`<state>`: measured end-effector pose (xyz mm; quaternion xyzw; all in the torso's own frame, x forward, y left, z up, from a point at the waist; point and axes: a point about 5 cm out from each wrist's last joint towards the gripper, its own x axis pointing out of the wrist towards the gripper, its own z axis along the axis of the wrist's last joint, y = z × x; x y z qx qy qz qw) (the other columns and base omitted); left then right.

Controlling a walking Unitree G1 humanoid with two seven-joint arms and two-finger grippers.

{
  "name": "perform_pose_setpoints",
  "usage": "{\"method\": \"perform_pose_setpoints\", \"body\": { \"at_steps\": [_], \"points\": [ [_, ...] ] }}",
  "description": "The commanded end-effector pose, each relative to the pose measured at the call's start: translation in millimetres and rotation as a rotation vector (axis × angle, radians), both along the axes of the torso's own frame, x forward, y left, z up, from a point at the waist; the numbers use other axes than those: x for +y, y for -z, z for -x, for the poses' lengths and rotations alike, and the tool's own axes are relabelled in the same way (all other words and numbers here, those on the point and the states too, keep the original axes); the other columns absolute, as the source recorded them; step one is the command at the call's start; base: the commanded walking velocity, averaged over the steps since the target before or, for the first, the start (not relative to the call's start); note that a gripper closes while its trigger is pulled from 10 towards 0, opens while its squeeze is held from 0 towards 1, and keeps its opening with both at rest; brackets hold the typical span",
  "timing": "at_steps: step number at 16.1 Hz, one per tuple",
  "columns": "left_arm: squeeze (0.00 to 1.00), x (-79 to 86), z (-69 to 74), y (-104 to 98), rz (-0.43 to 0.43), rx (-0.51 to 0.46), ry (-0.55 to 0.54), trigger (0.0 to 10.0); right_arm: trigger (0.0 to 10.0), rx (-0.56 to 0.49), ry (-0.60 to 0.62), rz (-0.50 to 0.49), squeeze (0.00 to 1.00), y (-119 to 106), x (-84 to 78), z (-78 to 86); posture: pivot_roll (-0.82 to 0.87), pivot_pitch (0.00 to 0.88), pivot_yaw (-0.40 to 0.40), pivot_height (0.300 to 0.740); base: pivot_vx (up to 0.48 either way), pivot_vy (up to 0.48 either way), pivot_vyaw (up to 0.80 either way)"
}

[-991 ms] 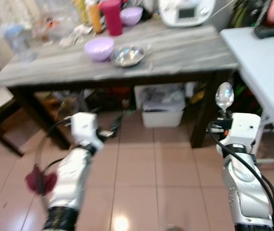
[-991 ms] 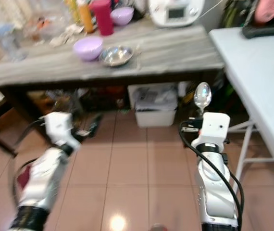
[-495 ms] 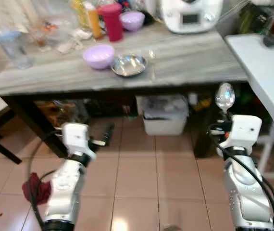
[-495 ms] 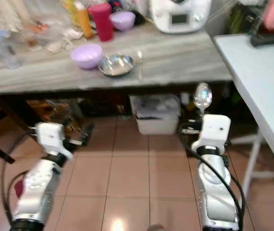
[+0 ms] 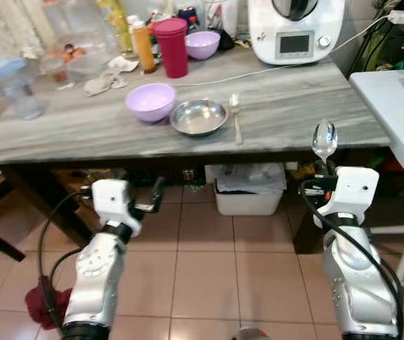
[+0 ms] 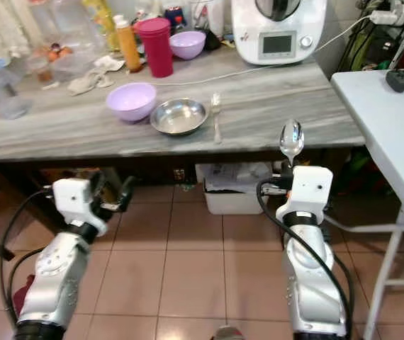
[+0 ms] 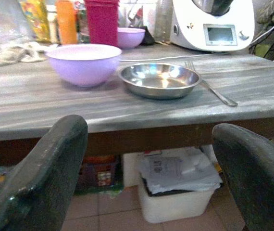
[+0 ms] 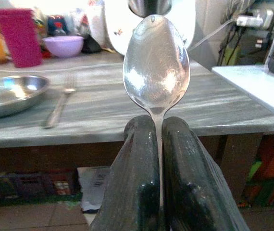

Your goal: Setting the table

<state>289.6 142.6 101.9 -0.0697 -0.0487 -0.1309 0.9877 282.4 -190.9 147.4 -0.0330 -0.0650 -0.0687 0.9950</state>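
While clamped in right tool point(image 8: 157, 139) — spoon point(image 8: 156, 65) upright.

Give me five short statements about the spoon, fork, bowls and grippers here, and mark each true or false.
1. The right gripper holds a spoon upright. True.
2. The left gripper holds the fork. False: it is open and holds nothing; the fork lies on the table.
3. The fork lies beside the metal bowl. True.
4. The metal bowl is stacked inside the purple bowl. False: it sits next to the purple bowl.
5. The red cup lies tipped over. False: it stands upright.
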Motion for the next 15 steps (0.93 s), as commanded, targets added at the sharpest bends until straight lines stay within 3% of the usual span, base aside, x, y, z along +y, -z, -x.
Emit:
{"method": "perform_pose_setpoints", "body": {
  "at_steps": [1,15],
  "points": [
    [0.00,7.7,-0.6,-3.7,-0.015,-0.010,-0.016,10.0,10.0,-0.022,-0.012,-0.007,0.00,-5.4,4.3,-1.4,-0.26,0.079,0.090,0.740,0.405,0.000,0.00],
    [0.00,3.4,1.6,-4.0,-0.015,-0.007,0.003,10.0,10.0,-0.027,0.001,0.003,0.00,-8.1,3.1,-4.6,-0.26,0.080,0.086,0.740,0.404,0.000,0.00]
  ]
}}
